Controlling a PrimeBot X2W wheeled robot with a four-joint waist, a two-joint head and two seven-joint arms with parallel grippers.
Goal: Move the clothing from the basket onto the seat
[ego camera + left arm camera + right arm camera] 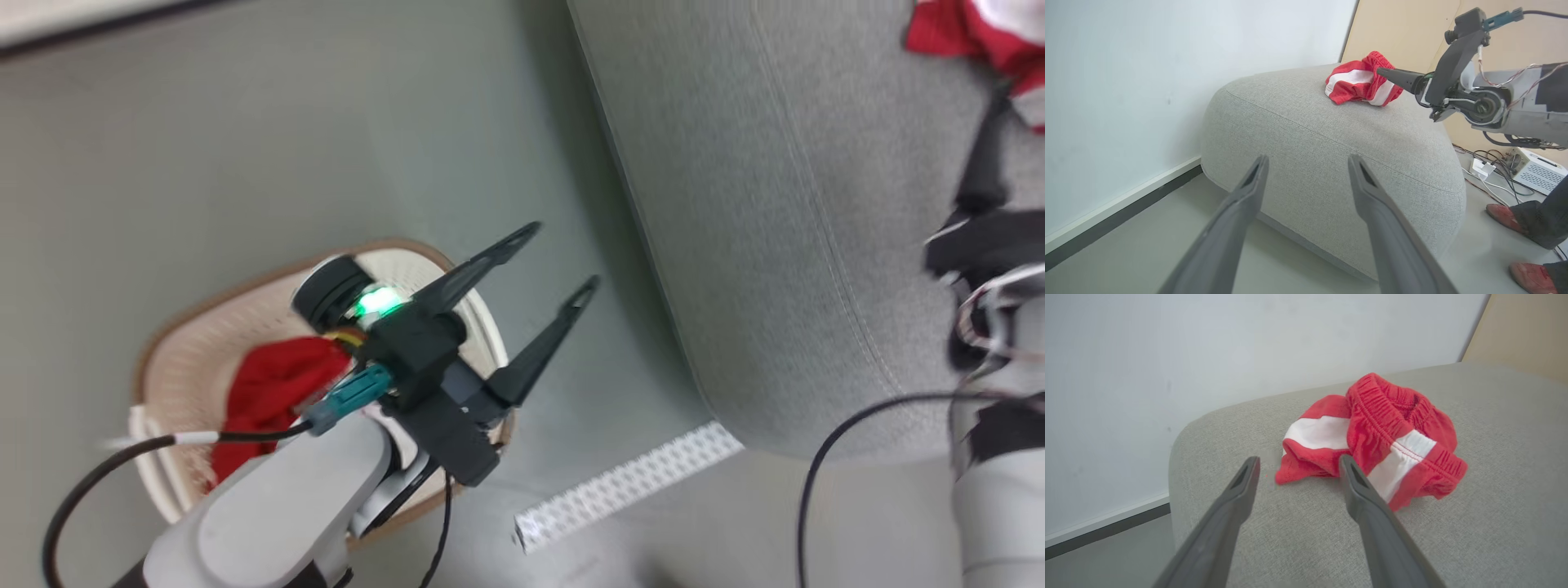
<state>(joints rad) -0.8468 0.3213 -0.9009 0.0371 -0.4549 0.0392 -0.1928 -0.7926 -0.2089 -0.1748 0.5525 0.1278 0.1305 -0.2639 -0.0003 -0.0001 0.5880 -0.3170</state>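
One red and white piece of clothing [1372, 433] with an elastic waistband lies bunched on the grey seat [1474, 539]. My right gripper [1299, 458] is open just short of it, holding nothing; its right finger overlaps the cloth's near edge. From the left wrist, the right gripper [1384, 73] reaches the garment [1355, 83] from the side. In the head view, more red clothing [273, 388] lies in the cream basket [188, 343] at the lower left. My left gripper [563, 255] is open and empty above the basket's right rim, fingers pointing toward the seat [759, 245].
A white perforated strip [629, 486] lies on the floor by the seat's near corner. A person's feet in red shoes [1502, 216] stand to the right of the seat, near a white box [1535, 169] and loose cables. A white wall with a dark baseboard [1118, 216] runs behind.
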